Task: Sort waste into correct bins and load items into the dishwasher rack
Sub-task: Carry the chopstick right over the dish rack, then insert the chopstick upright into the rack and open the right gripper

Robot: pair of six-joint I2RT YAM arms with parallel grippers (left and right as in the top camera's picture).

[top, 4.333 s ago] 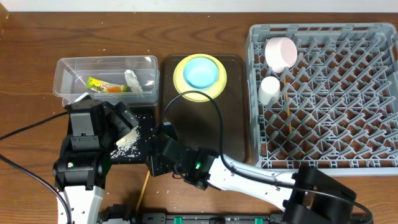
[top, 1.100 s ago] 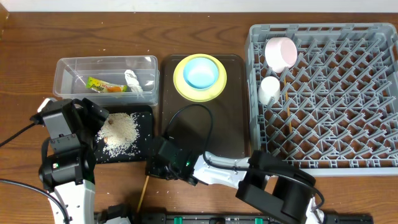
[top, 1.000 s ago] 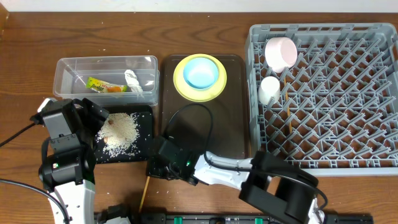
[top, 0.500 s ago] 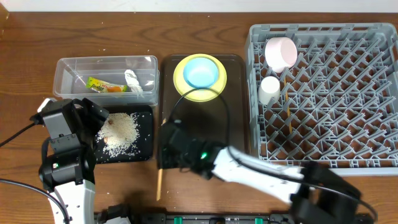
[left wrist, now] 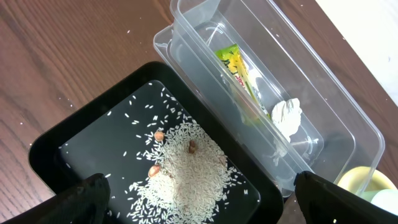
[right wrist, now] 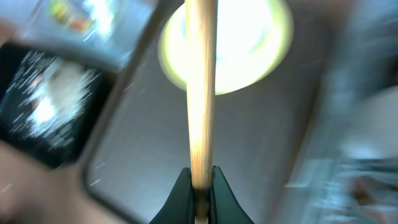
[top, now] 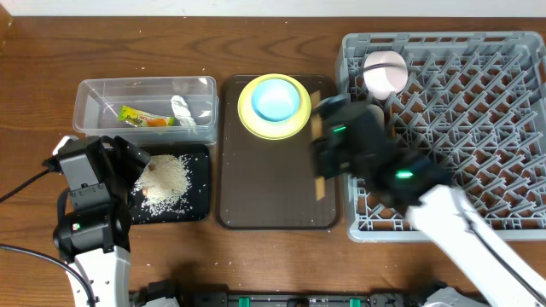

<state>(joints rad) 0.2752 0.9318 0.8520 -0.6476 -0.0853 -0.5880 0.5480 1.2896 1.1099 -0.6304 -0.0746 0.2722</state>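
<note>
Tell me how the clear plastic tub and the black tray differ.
The clear tub is see-through; the black tray is opaque. The tub has tall walls; the tray is shallow. The tub holds a snack wrapper and a crumpled tissue; the tray holds loose rice. Both are rectangular, of similar footprint, and sit next to each other.

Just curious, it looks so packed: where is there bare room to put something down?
The brown tray is bare from the yellow plate to its near rim; the right half of the rack holds nothing. Crowded: its back-left corner, with the white bowl, and the black tray strewn with rice.
</note>
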